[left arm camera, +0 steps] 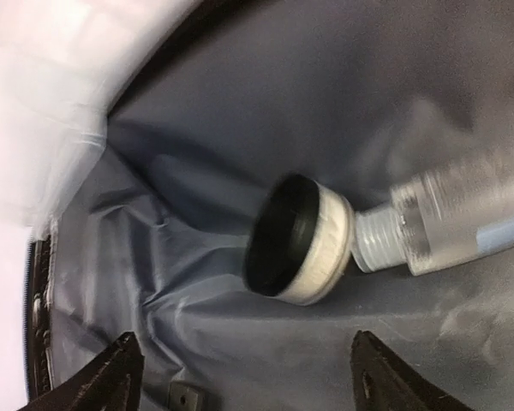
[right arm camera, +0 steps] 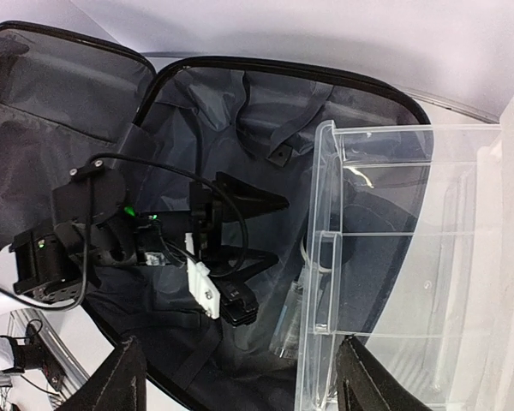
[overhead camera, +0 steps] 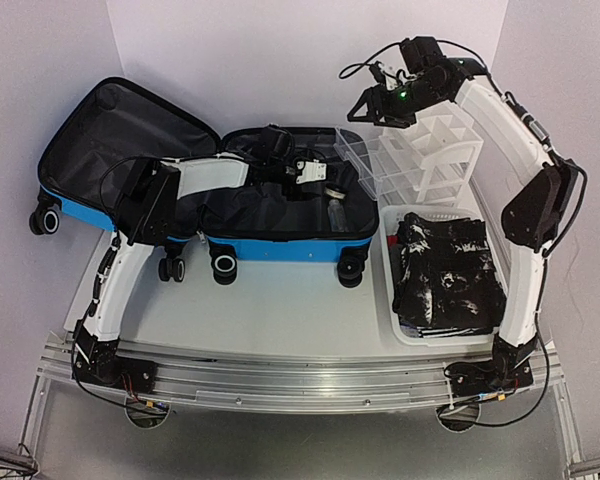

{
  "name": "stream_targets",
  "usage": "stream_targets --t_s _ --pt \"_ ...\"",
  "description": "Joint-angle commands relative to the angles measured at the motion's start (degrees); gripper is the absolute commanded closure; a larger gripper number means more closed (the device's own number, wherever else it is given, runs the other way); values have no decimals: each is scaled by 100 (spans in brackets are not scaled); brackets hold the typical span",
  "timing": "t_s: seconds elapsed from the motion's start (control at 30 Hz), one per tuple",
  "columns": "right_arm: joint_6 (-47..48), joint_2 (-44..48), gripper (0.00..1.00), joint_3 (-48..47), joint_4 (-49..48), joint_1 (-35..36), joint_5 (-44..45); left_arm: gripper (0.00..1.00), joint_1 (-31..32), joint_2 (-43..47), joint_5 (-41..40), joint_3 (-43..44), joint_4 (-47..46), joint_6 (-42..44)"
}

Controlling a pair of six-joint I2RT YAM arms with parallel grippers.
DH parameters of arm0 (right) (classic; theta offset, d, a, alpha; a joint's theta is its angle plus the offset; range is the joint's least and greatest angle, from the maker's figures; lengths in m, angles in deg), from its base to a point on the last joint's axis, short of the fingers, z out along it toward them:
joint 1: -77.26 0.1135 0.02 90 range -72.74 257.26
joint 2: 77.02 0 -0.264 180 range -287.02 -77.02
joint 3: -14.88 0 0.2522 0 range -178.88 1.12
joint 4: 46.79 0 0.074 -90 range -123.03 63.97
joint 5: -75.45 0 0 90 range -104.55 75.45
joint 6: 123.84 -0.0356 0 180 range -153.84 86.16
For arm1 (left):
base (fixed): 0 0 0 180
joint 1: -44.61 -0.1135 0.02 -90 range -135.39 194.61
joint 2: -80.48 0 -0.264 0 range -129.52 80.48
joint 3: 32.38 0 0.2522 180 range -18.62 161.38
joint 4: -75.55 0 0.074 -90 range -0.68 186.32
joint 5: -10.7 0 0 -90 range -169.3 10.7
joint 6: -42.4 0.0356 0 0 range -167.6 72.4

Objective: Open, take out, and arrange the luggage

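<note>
The blue suitcase [overhead camera: 280, 247] lies open on the table, its dark grey lining [left arm camera: 240, 128] showing in both halves. My left gripper [overhead camera: 320, 178] is inside the right half, open and empty. In the left wrist view the gripper [left arm camera: 244, 377] hangs just short of a clear bottle with a round black-and-white cap, lying on the lining. My right gripper [overhead camera: 365, 105] is held high over the suitcase's back right corner, open and empty. In its own view [right arm camera: 240, 381] it looks down on the left gripper [right arm camera: 261, 229] and the bottle [right arm camera: 295, 325].
A clear plastic drawer organizer [overhead camera: 420, 160] stands right of the suitcase, close below my right gripper, and fills the right side of the right wrist view [right arm camera: 394, 257]. A white basket [overhead camera: 392, 300] of folded black-and-white clothes [overhead camera: 445, 270] sits at the front right. The suitcase lid [overhead camera: 110, 130] lies open at the left.
</note>
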Motion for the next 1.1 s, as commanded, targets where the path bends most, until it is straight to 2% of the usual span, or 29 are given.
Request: stream_targets --t_s 0.0,0.13,0.23,0.47,0.67,0.8,0.87,0.93,1.07 --pt "5 378 38 328 -152 -27 -97 22 12 -434 432 596 -163 904" --pt "-31 539 38 565 -213 -28 -104 23 32 -798 608 1079 -112 1116" --pt "-24 621 38 670 -237 -25 -83 27 84 -1029 689 1300 -60 1235" --pt "30 743 38 734 -239 -26 16 33 107 -1067 995 825 324 2153" --pt "-34 719 38 729 -248 -28 -72 42 168 -1525 767 1367 296 2416" --pt "-21 775 38 770 -248 -25 -81 37 171 -1697 520 1429 287 2796" --pt "-20 810 38 821 -248 -27 -84 30 167 -1686 501 1649 408 2296" --pt "-33 835 38 882 -256 -29 -53 25 134 -1650 602 2001 992 1644" --pt "-111 794 38 908 -270 -30 -75 20 117 -1366 787 1802 1129 431"
